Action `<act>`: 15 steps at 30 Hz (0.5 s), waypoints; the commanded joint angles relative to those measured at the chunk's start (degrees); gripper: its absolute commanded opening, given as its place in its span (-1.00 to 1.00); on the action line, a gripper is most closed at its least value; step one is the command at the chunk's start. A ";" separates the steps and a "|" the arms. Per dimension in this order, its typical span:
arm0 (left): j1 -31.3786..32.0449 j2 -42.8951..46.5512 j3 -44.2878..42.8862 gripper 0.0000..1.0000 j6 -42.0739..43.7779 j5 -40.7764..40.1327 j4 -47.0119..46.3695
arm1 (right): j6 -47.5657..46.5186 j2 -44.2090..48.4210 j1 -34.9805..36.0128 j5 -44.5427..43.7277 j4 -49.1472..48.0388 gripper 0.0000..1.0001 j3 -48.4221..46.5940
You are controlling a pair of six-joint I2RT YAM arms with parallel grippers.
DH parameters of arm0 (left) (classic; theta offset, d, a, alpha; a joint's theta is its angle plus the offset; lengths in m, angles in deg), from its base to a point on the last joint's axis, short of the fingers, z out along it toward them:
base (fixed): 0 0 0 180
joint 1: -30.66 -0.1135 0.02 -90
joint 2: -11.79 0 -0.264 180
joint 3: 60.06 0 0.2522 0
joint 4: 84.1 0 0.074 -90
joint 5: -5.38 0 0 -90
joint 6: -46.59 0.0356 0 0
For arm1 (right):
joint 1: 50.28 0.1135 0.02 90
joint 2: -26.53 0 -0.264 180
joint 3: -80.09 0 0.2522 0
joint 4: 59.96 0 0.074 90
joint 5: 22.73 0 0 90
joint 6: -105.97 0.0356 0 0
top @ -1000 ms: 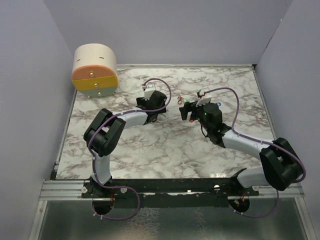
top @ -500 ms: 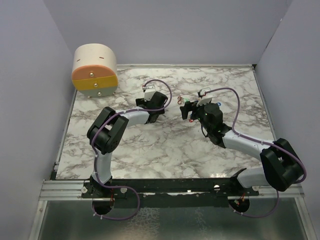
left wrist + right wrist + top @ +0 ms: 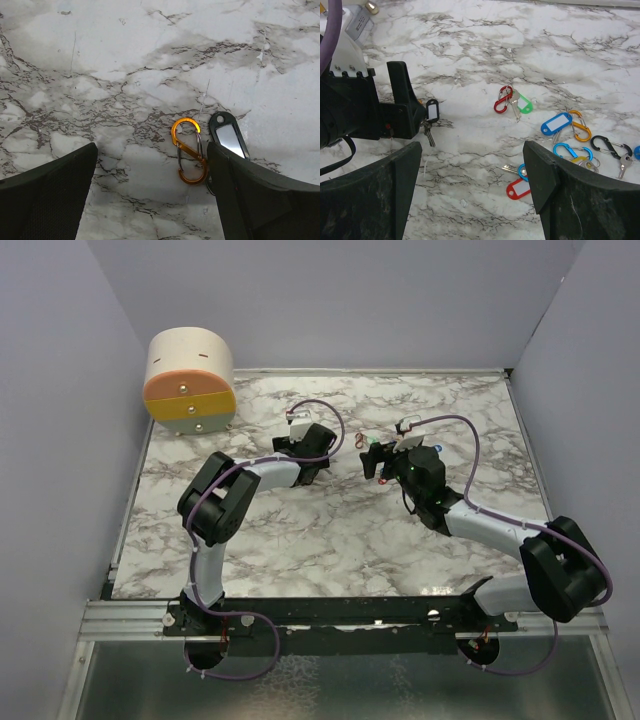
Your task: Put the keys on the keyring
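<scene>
In the left wrist view an orange carabiner keyring (image 3: 189, 151) lies flat on the marble, close to the inside of my right finger (image 3: 260, 195). A black-tagged key (image 3: 229, 137) lies beside it. My left gripper (image 3: 152, 200) hangs low over them, open and holding nothing. The right wrist view shows more keys with a green tag (image 3: 524, 105), a blue tag (image 3: 556, 123) and a red tag (image 3: 519, 188), the green one beside a red carabiner (image 3: 503, 99). My right gripper (image 3: 472, 190) is open and empty above bare marble, left of the red tag. From above, the left gripper (image 3: 325, 450) faces the right gripper (image 3: 380, 465).
Orange (image 3: 581, 125), blue (image 3: 567, 150) and black (image 3: 607, 146) carabiners lie among the tags at the right. A cream and orange round box (image 3: 190, 380) stands at the back left corner. Grey walls close in the table (image 3: 330, 540) on three sides.
The left arm's elbow has shifted slightly right and away; its gripper stays almost where it was. The right arm has not moved. Both grippers remain open.
</scene>
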 commanded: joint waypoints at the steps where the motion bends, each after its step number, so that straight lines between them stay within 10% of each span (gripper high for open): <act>1: 0.30 -0.89 -1.04 0.83 0.65 -1.46 1.17 | -0.70 -0.31 0.32 -1.65 -1.81 0.67 0.20; 15: 0.23 -0.58 1.47 0.58 0.74 -1.91 0.36 | -0.57 -0.40 0.32 -1.15 -1.60 0.67 0.03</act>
